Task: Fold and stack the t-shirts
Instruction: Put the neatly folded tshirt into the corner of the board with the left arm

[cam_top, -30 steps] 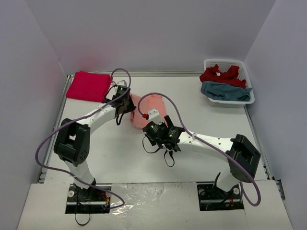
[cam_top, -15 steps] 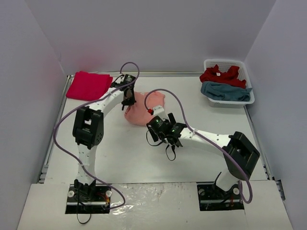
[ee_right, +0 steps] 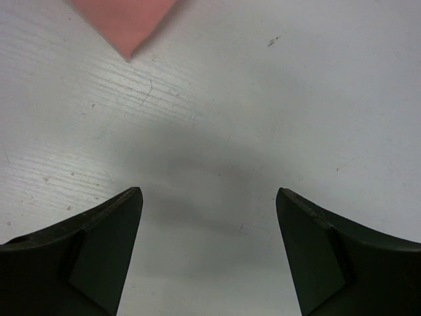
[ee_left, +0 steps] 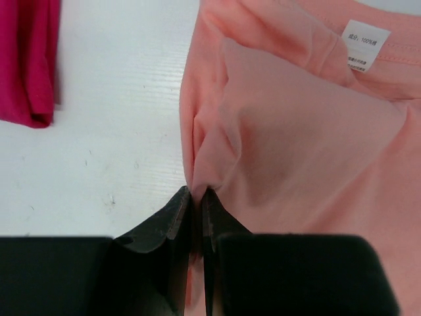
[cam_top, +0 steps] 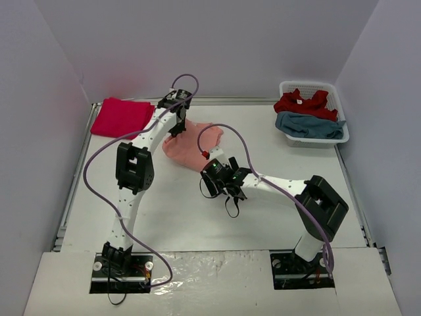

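Observation:
A salmon-orange t-shirt (cam_top: 194, 145) lies bunched on the table behind the middle. It fills the right part of the left wrist view (ee_left: 309, 145), with a white label near its collar. My left gripper (cam_top: 176, 129) (ee_left: 197, 197) is shut on the shirt's left edge. A folded crimson t-shirt (cam_top: 122, 117) lies at the back left, and its edge shows in the left wrist view (ee_left: 26, 59). My right gripper (cam_top: 209, 168) (ee_right: 209, 204) is open and empty just above the bare table, with a corner of the salmon shirt (ee_right: 125, 23) ahead of it.
A white slotted basket (cam_top: 340, 131) at the back right holds a red tee (cam_top: 302, 102) and a teal-blue tee (cam_top: 309, 125). Purple cables loop over both arms. Grey walls close in the table on three sides.
My left gripper has dragged the salmon shirt back and to the left, toward the folded crimson one. My right gripper has drawn back slightly and the shirt has slid away from it.

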Controlling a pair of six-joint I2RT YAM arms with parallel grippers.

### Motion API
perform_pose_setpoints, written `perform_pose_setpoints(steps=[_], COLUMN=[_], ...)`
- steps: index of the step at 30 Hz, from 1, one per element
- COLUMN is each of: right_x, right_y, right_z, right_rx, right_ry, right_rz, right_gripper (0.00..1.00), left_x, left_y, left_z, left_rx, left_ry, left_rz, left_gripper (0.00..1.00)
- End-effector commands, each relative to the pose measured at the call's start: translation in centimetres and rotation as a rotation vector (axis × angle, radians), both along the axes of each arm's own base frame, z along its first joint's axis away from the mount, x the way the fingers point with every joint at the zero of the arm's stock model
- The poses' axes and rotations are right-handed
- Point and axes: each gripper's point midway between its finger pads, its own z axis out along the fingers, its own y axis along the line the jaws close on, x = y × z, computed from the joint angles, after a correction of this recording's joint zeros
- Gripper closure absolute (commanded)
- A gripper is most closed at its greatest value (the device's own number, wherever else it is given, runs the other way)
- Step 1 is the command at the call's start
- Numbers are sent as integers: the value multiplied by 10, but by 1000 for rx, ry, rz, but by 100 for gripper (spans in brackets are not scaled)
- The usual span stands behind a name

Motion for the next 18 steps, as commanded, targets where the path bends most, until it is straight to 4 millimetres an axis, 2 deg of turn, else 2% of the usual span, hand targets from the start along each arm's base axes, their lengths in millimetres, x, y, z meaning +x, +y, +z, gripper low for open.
perform_pose_setpoints(steps=[1, 7, 8, 18], right_x=[3, 4, 4, 4], right_y=[0, 0, 0, 0], right_z=[0, -8, -8, -23], right_rx=[-1, -10, -11, -37], right_ry=[3, 21, 20, 59], right_rz=[-1, -1, 0, 7], right_gripper=[21, 21, 21, 21], left_x=[0, 18, 21, 47], left_y=[20, 18, 20, 39], left_z=[23, 38, 36, 69], left_rx=[107, 151, 168, 226], left_ry=[-4, -62, -61, -178], left_rz=[-4, -48, -60, -56], left_gripper=[97, 97, 97, 97])
